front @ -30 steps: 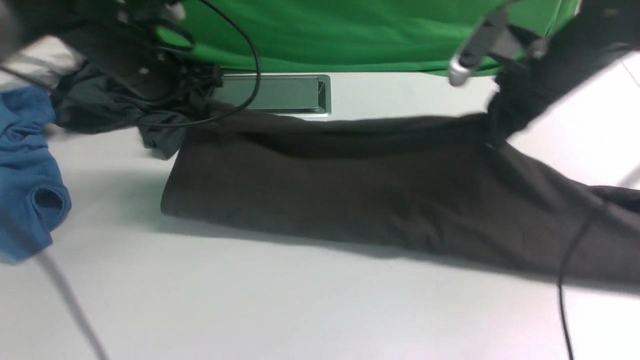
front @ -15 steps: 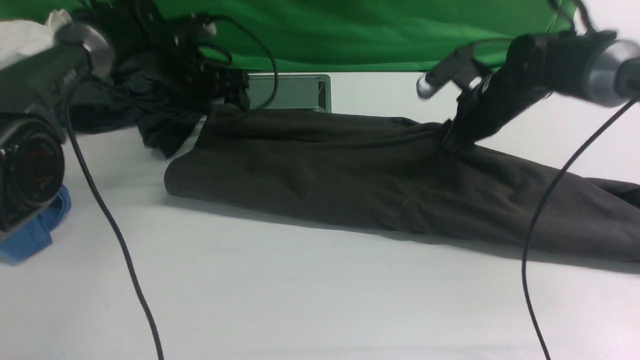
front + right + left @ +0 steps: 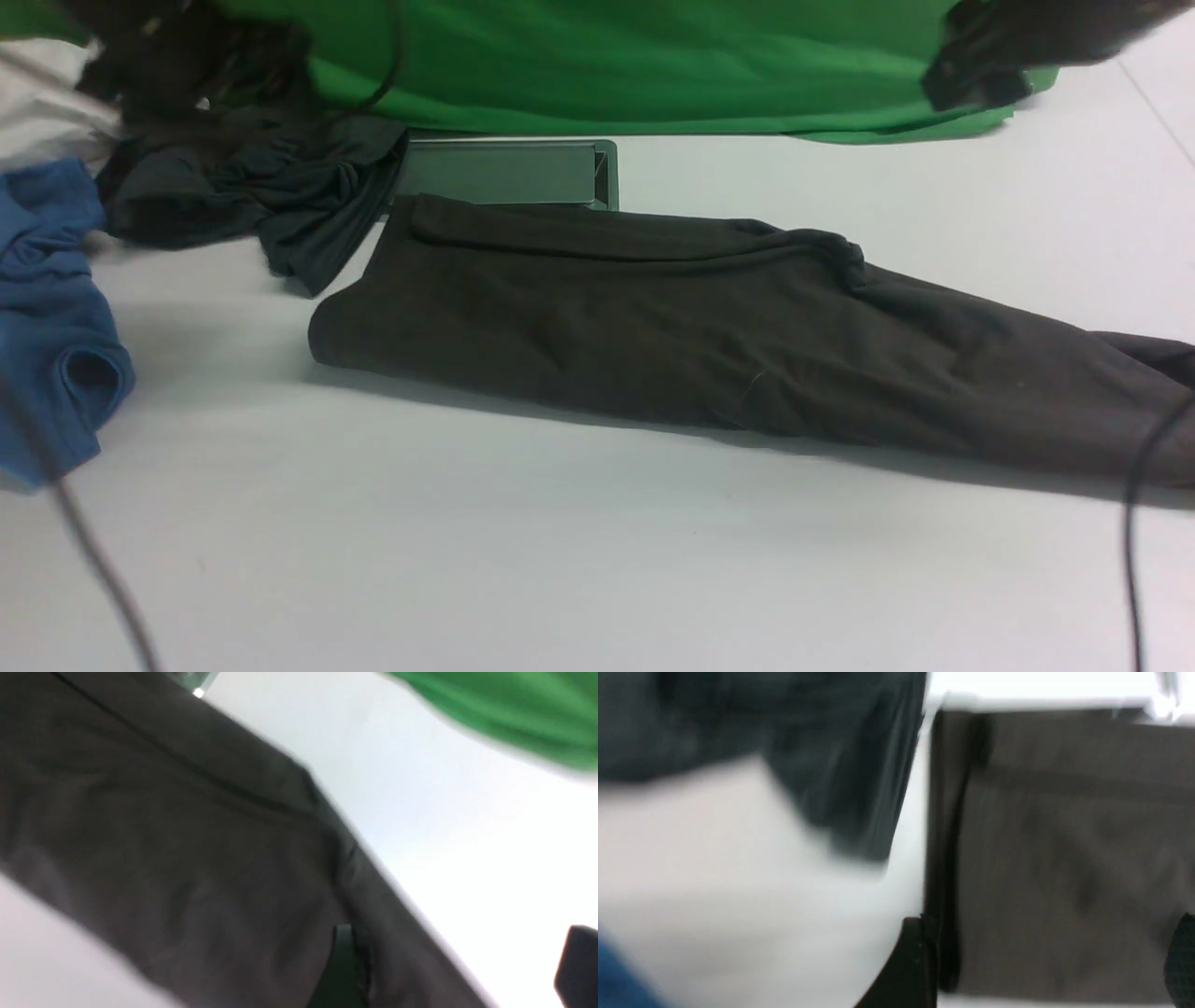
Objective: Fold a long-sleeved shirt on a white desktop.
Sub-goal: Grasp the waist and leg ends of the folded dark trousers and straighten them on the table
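Note:
The long-sleeved shirt point(image 3: 709, 345), dark brownish-charcoal, lies folded in a long band across the white desktop point(image 3: 560, 560), its sleeve end trailing off to the right. Neither gripper touches it. My left arm point(image 3: 177, 56) is a blur high at the back left; my right arm point(image 3: 999, 47) is high at the back right. In the left wrist view, the left gripper point(image 3: 1045, 963) hangs open above the shirt point(image 3: 1064, 858) near its left end. In the right wrist view, the right gripper point(image 3: 460, 968) is open over the shirt's point(image 3: 187, 858) far edge, nothing between the fingers.
A silver-rimmed cable tray point(image 3: 504, 173) sits just behind the shirt. A bluish dark-grey garment point(image 3: 243, 196) is bunched at the back left, a bright blue garment point(image 3: 47, 308) at the left edge. The green backdrop point(image 3: 653, 65) closes the rear. Loose cables point(image 3: 1134, 560) hang in front.
Both grippers opened and let go of the shirt's far edge, then rose up and away. The lifted fold dropped and settled flat on the desktop.

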